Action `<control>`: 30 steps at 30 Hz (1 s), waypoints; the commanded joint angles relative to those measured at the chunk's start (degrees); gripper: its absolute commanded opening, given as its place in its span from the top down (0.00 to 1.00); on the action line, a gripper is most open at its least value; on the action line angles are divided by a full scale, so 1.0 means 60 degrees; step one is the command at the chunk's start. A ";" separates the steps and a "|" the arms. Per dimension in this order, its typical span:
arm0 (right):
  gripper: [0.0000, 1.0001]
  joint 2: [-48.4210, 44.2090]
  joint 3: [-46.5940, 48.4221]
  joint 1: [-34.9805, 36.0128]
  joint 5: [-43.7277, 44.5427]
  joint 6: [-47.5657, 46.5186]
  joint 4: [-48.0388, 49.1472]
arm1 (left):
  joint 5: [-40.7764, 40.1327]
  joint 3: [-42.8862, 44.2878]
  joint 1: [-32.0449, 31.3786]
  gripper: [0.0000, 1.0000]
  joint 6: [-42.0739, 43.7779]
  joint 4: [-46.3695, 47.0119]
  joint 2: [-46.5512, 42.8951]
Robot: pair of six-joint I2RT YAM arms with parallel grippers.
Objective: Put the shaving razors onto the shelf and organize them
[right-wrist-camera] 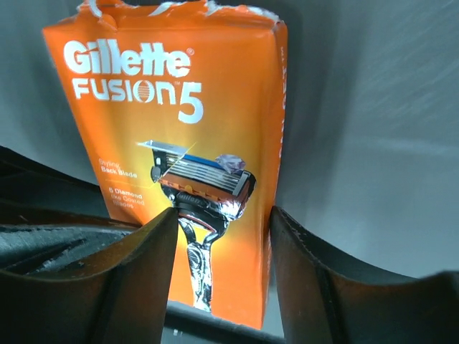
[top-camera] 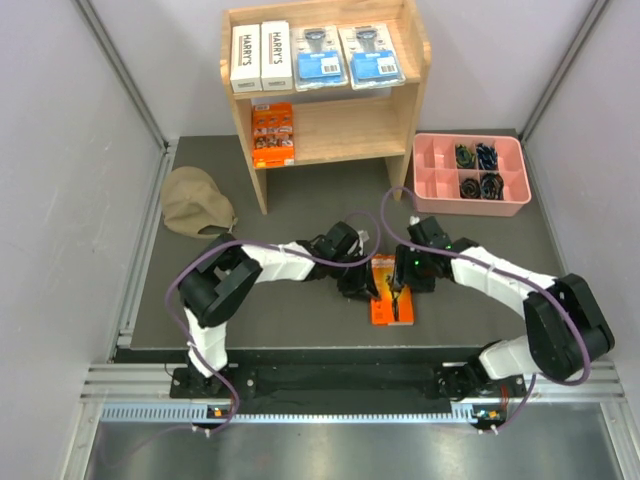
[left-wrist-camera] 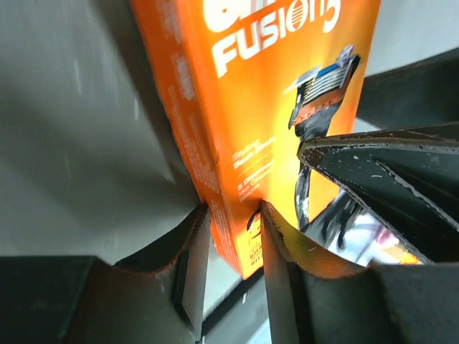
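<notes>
An orange Gillette razor pack point(top-camera: 392, 305) lies on the dark mat near the front edge, between the two arms. My left gripper point(top-camera: 365, 285) point(left-wrist-camera: 233, 211) is shut on its thin side edge point(left-wrist-camera: 272, 86). Opposite, my right gripper point(top-camera: 400, 288) point(right-wrist-camera: 222, 215) is shut on the right side edge of the pack point(right-wrist-camera: 143, 129). The wooden shelf point(top-camera: 345, 130) stands at the back. Its top tier carries two white HARRY'S boxes point(top-camera: 261, 56) and two blue-label blister packs point(top-camera: 345, 56). A second orange pack point(top-camera: 272, 135) stands at the left of its lower tier.
A pink compartmented tray point(top-camera: 470, 208) with small dark items sits to the right of the shelf. A tan cap point(top-camera: 195, 203) lies at the mat's left edge. Grey walls close in both sides, and a metal rail runs along the front.
</notes>
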 commanded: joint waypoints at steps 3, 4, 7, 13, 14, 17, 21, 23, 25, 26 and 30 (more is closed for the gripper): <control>0.48 -0.1055 -0.0052 0.1838 -0.1564 0.1622 0.0089 | -0.0256 -0.0838 -0.0681 0.62 -0.0572 0.0767 -0.2283; 0.48 -0.1172 -0.0096 0.1972 -0.1607 0.1725 0.0059 | -0.0256 -0.1000 -0.0710 0.62 -0.0661 0.0781 -0.2502; 0.48 -0.1509 -0.0126 0.2673 -0.1681 0.2136 -0.0087 | -0.0489 -0.1382 -0.0987 0.62 -0.0822 0.0534 -0.3308; 0.48 -0.1671 -0.0139 0.4167 -0.1315 0.2882 -0.0527 | -0.1207 -0.1996 -0.1515 0.62 -0.1027 -0.0317 -0.4700; 0.48 -0.1656 -0.0169 0.4373 -0.1315 0.3014 -0.0498 | -0.1251 -0.2114 -0.1559 0.62 -0.1115 -0.0390 -0.4948; 0.48 -0.1554 -0.0228 0.5119 -0.1213 0.3483 -0.0469 | -0.1310 -0.2714 -0.1735 0.62 -0.1378 -0.0479 -0.5402; 0.48 -0.1451 -0.0097 0.5854 -0.1037 0.3937 -0.0644 | -0.1646 -0.3811 -0.2057 0.62 -0.1745 -0.0420 -0.6004; 0.48 -0.1349 -0.0052 0.6044 -0.0877 0.3982 -0.0892 | -0.1779 -0.4164 -0.2116 0.61 -0.1978 -0.0420 -0.6355; 0.48 -0.1305 -0.0052 0.6045 -0.0730 0.4026 -0.1228 | -0.1983 -0.4648 -0.2146 0.59 -0.2082 -0.0420 -0.6634; 0.48 -0.1319 -0.0067 0.6060 -0.0598 0.4012 -0.1303 | -0.2071 -0.4925 -0.2146 0.56 -0.2169 -0.0478 -0.6896; 0.45 -0.1422 -0.0037 0.6060 -0.0290 0.4041 -0.1377 | -0.2540 -0.5366 -0.2146 0.34 -0.2185 -0.0581 -0.7499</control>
